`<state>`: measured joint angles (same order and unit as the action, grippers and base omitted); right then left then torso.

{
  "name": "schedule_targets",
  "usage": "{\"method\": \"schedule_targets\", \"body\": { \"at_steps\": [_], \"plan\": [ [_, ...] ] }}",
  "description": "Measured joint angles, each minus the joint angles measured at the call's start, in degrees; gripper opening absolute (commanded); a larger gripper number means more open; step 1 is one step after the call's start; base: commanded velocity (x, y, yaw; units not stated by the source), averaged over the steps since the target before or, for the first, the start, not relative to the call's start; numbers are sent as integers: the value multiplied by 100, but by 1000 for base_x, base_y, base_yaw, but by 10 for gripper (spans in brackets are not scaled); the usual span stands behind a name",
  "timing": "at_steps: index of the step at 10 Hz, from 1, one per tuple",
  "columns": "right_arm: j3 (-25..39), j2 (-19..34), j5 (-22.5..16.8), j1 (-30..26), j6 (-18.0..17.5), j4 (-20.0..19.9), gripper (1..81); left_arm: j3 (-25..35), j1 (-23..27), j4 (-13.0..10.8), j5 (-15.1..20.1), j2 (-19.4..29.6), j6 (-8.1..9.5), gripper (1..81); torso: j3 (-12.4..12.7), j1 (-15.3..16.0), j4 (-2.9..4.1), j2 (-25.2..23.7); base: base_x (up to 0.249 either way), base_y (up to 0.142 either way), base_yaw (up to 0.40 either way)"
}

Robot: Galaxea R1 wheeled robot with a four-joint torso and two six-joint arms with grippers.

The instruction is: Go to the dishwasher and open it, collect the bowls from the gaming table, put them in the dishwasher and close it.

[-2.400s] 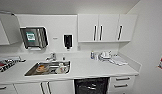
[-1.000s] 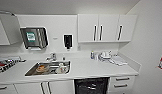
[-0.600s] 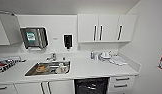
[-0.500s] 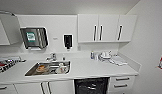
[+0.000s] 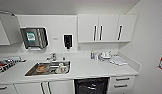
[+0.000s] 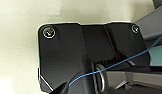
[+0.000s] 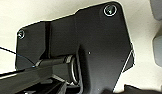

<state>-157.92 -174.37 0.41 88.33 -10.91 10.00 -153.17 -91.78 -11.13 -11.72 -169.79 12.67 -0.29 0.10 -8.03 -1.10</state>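
**Facing the kitchenette counter**

Showing below the white counter [image 5: 97, 70], right of the steel sink [image 5: 48, 68], the dishwasher [image 5: 91, 85] presents a closed, shiny black front. White drawers [image 5: 121, 82] sit just beside it, wall cupboards [image 5: 106, 27] hang above. Dishes lie in the sink. Whether either gripper is clenched or released, I cannot tell from the wrist views.

A white kitchenette: a white counter [image 5: 97, 70] runs along a white wall [image 5: 57, 22], with a steel sink [image 5: 48, 68] and tap [image 5: 51, 57] set into it. Above hang white cupboards [image 5: 107, 27] with dark handles, a towel dispenser [image 5: 34, 37] and a black soap dispenser [image 5: 68, 40]. White drawers [image 5: 121, 82] sit below the counter at the right.
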Motion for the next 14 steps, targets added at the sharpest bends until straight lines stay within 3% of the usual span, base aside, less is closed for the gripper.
{"method": "schedule_targets", "body": {
  "at_steps": [9, 14],
  "plan": [
    [44, -7, 5, -41, -2, -101, 811, 2, 44, 0, -2, 33, 1, 811, 0, -2, 0, 0, 0, 0, 9],
    [41, -10, 5, -20, 0, -102, 811, 0, 55, 0, -2, 44, 0, 811, 0, -2, 0, 0, 0, 0, 324]
  ]
}}
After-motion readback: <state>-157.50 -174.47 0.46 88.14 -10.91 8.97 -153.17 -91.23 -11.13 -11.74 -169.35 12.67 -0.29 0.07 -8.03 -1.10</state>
